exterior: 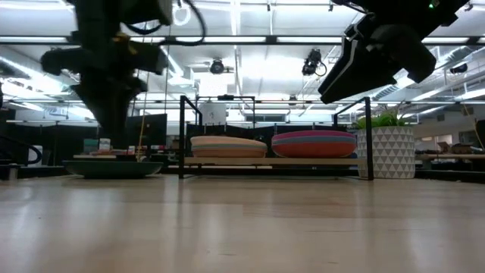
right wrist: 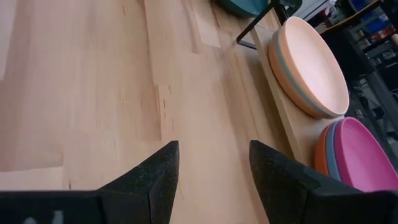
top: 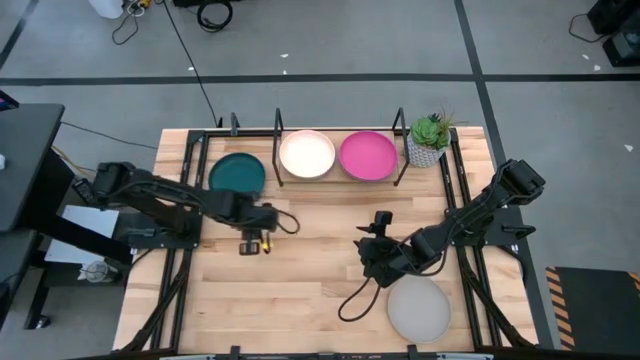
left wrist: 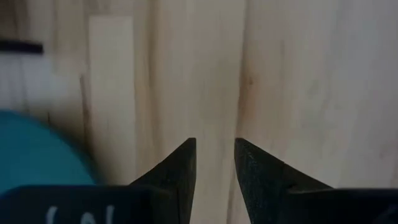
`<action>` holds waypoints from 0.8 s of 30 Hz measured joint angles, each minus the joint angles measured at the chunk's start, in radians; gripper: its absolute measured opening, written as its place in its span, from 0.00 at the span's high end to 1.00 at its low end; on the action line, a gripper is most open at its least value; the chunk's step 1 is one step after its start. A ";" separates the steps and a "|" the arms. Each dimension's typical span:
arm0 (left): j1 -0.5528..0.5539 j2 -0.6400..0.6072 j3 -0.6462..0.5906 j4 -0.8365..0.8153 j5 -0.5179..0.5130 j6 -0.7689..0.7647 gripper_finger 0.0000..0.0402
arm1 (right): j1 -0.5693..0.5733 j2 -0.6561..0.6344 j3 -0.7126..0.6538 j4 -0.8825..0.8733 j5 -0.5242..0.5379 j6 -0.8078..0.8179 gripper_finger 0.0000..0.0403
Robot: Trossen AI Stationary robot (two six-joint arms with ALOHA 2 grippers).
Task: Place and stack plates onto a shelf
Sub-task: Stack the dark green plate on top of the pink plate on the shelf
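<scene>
- Grey plate [top: 419, 308] lies on the desk [top: 310, 290] just beside the right gripper [top: 368, 252], whose fingers are parted and empty.
- Left gripper [top: 250, 243], fingers slightly apart, holds nothing; the dark teal plate [top: 237, 174] sits close behind it.
- Farther off, the shelf [top: 283, 150] carries cream-topped [top: 306, 154] and magenta-topped [top: 367, 156] stacks, seemingly several plates each.

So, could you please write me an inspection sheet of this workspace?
Surface: wooden table, bare in the middle.
Job's things: cream stack and magenta stack on the shelf; teal plate beside it; grey plate at the near edge.
Clutter: potted plant.
Grippers: left gripper and right gripper open, empty, above the table.
Cables: black cable by the right arm.
Surroundings: grey floor, floor cables.
</scene>
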 joint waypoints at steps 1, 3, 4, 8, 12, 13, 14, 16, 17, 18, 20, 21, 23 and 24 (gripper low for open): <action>0.000 -0.032 -0.028 0.008 -0.009 -0.016 0.71 | -0.002 0.000 0.000 0.000 0.000 -0.003 0.50; 0.001 -0.096 -0.080 0.014 -0.060 -0.046 0.71 | -0.006 0.000 0.000 0.008 -0.001 -0.013 0.50; 0.001 -0.124 -0.102 0.014 -0.090 -0.058 0.71 | -0.008 0.000 0.000 0.011 -0.003 -0.015 0.50; 0.024 -0.211 -0.176 0.031 -0.182 -0.087 0.71 | -0.018 0.000 0.000 0.038 -0.020 -0.034 0.50; 0.090 -0.232 -0.213 0.049 -0.213 -0.095 0.71 | -0.023 0.001 0.000 0.058 -0.033 -0.051 0.50; 0.112 -0.233 -0.213 0.054 -0.220 -0.095 0.71 | -0.023 0.001 0.000 0.062 -0.035 -0.057 0.50; 0.132 -0.233 -0.212 0.058 -0.226 -0.094 0.71 | -0.023 0.001 0.000 0.070 -0.038 -0.060 0.50; 0.181 -0.226 -0.212 0.065 -0.226 -0.089 0.71 | -0.023 0.001 0.000 0.075 -0.044 -0.061 0.50; 0.206 -0.224 -0.212 0.072 -0.226 -0.088 0.71 | -0.023 0.001 0.000 0.075 -0.044 -0.061 0.50; 0.230 -0.224 -0.212 0.074 -0.226 -0.088 0.71 | -0.023 0.001 0.000 0.075 -0.045 -0.061 0.50; 0.276 -0.225 -0.216 0.091 -0.226 -0.087 0.71 | -0.023 0.001 0.000 0.075 -0.049 -0.061 0.50; 0.298 -0.225 -0.224 0.104 -0.219 -0.088 0.71 | -0.023 0.001 0.000 0.075 -0.050 -0.062 0.50; 0.346 -0.225 -0.242 0.127 -0.185 -0.086 0.71 | -0.023 0.001 0.000 0.075 -0.050 -0.065 0.50; 0.369 -0.224 -0.253 0.141 -0.159 -0.078 0.71 | -0.023 0.001 0.000 0.075 -0.050 -0.067 0.50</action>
